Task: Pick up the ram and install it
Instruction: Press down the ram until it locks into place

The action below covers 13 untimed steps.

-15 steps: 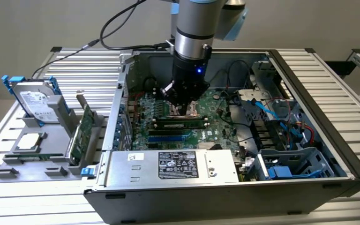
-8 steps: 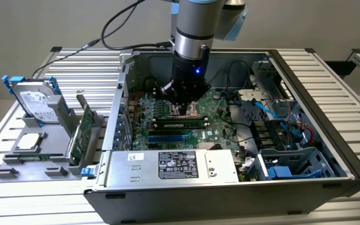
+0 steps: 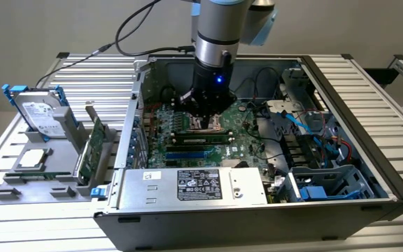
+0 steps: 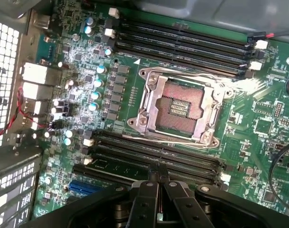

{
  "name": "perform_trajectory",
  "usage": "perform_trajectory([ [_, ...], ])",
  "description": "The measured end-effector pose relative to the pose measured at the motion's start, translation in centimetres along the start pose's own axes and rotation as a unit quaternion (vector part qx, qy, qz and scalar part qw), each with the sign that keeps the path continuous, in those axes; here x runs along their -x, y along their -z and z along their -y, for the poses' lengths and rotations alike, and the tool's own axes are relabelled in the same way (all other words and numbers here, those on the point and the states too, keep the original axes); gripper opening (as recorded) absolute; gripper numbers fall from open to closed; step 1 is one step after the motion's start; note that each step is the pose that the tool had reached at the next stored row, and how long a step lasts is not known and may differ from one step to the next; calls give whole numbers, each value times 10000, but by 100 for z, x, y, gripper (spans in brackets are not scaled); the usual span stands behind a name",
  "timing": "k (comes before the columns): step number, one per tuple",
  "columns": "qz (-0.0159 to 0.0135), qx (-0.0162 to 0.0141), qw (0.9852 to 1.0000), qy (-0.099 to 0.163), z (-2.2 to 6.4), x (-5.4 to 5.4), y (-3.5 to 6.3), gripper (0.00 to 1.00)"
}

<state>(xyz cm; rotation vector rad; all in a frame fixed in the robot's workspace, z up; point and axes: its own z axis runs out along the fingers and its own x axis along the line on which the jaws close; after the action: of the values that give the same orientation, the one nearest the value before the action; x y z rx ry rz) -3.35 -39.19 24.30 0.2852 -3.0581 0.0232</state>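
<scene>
While the arm reaches down into an open computer case (image 3: 369,173) in the exterior view, its black gripper (image 3: 203,116) hangs low over the green motherboard (image 3: 233,142), just above the processor socket area. A ram (image 3: 201,139) stick lies seated in a slot just in front of the gripper, toward the power supply (image 3: 194,185) with its white label. At the exterior view's left, outside the case, a grey holder (image 3: 37,176) carries a hard drive (image 3: 39,113) standing upright, a wider green expansion card (image 3: 93,147) on edge, and a flat processor chip (image 3: 33,157). Blue cables run through the drive bays at the exterior view's right.

Seen from the wrist view, the motherboard (image 4: 106,85) lies close beneath the camera. A silver processor socket (image 4: 180,107) sits open at the centre, with long black memory slots (image 4: 182,45) on one side and another bank on the opposite side. The ram (image 4: 120,168) sits in that nearer bank, beside the gripper (image 4: 158,183), whose two black fingers (image 4: 146,199) are drawn together with only a slim gap between them, holding nothing that can be seen
</scene>
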Motion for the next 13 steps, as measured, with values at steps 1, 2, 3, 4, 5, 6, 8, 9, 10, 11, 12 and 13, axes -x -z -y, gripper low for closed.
perform_trajectory([
  [1, 3, 4, 10000, -70, 0, 0, -1, 11],
  [2, 6, 9, 9999, -140, 0, 0, -1, 11],
  [3, 9, 12, 9998, -211, 0, 0, -1, 11],
  [4, 13, 17, 9996, -285, 0, 0, -1, 11],
  [5, 16, 22, 9994, -357, 0, 0, -2, 11],
  [6, 19, 26, 9991, -425, 0, 1, -2, 11],
  [8, 25, 34, 9984, -564, 0, 1, -2, 11],
  [9, 27, 39, 9980, -631, 0, 1, -3, 11],
  [10, 29, 41, 9976, -693, 0, 0, -3, 11],
  [11, 32, 42, 9973, -734, 0, 0, -3, 11],
  [12, 33, 43, 9971, -766, 2, -1, -3, 11],
  [13, 35, 44, 9969, -785, 6, -2, -3, 11],
])
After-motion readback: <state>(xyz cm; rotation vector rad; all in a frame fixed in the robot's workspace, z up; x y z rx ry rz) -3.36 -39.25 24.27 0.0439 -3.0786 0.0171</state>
